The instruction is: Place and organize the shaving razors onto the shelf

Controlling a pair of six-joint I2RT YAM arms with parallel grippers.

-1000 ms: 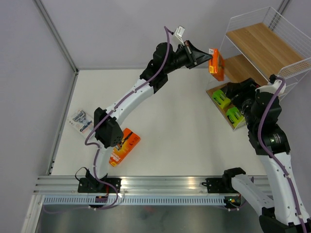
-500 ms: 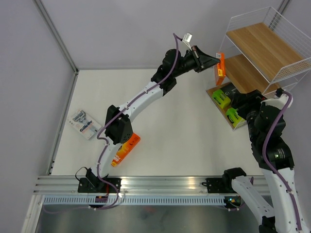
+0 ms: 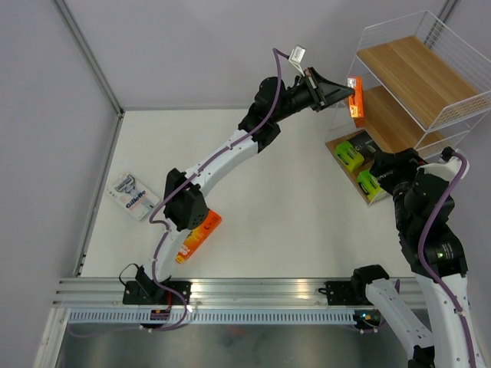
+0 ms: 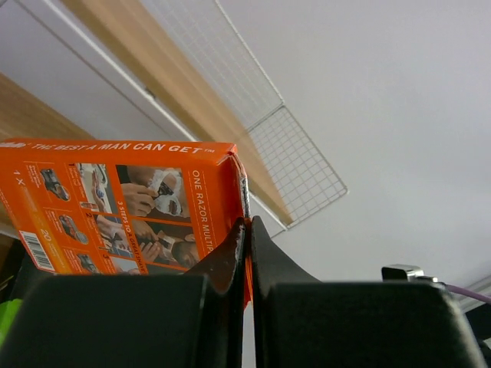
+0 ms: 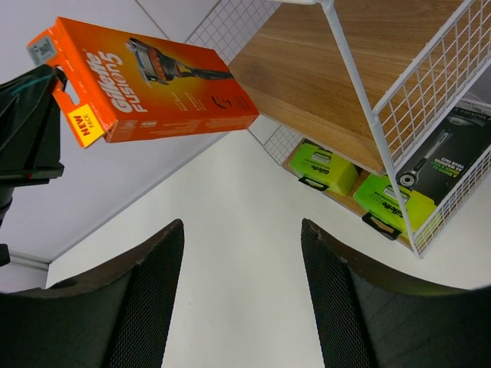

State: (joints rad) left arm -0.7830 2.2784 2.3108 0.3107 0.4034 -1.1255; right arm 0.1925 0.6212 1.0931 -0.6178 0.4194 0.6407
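My left gripper point(image 4: 247, 222) is shut on the end of an orange razor pack point(image 3: 355, 98) point(image 4: 123, 207). It holds the pack in the air at the front left edge of the middle board of the shelf point(image 3: 414, 77); in the right wrist view the pack point(image 5: 153, 80) hangs level beside that board point(image 5: 307, 69). Two black packs with lime-green ends point(image 3: 350, 153) point(image 3: 370, 184) lie on the bottom board. A second orange pack point(image 3: 198, 232) and the white-and-blue Gillette pack point(image 3: 133, 196) lie on the table at left. My right gripper point(image 5: 242, 230) stands open and empty over the table in front of the shelf.
White wire mesh point(image 5: 430, 115) closes the shelf's sides. The left arm point(image 3: 222, 153) stretches diagonally across the table and covers part of the orange pack lying there. A metal rail point(image 3: 230, 295) runs along the near edge.
The left gripper has carried the orange pack right and slightly up to the middle board's edge, turning it edge-on to the top camera. The right arm has drawn back toward the near right.
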